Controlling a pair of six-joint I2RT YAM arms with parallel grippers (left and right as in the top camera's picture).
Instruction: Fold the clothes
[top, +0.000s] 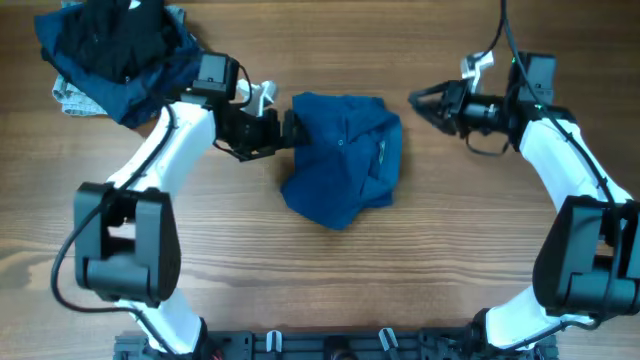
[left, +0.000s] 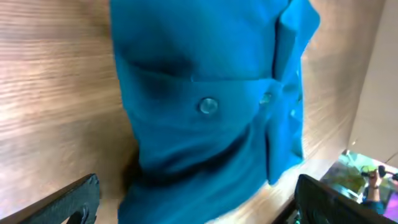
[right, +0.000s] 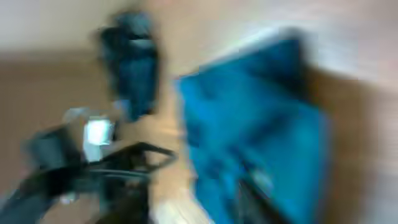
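A crumpled blue button shirt (top: 345, 155) lies in a heap at the middle of the table. My left gripper (top: 290, 128) is at the shirt's left edge. In the left wrist view its jaws (left: 199, 210) are spread wide, with the blue shirt (left: 205, 106) lying between and beyond them. My right gripper (top: 422, 102) hovers just right of the shirt's upper right corner, apart from it, and its fingers look spread. The right wrist view is heavily blurred and shows the blue shirt (right: 261, 137) ahead.
A pile of dark blue and black clothes (top: 115, 50) sits at the table's far left corner, behind my left arm. Bare wooden tabletop (top: 330, 280) lies in front of the shirt.
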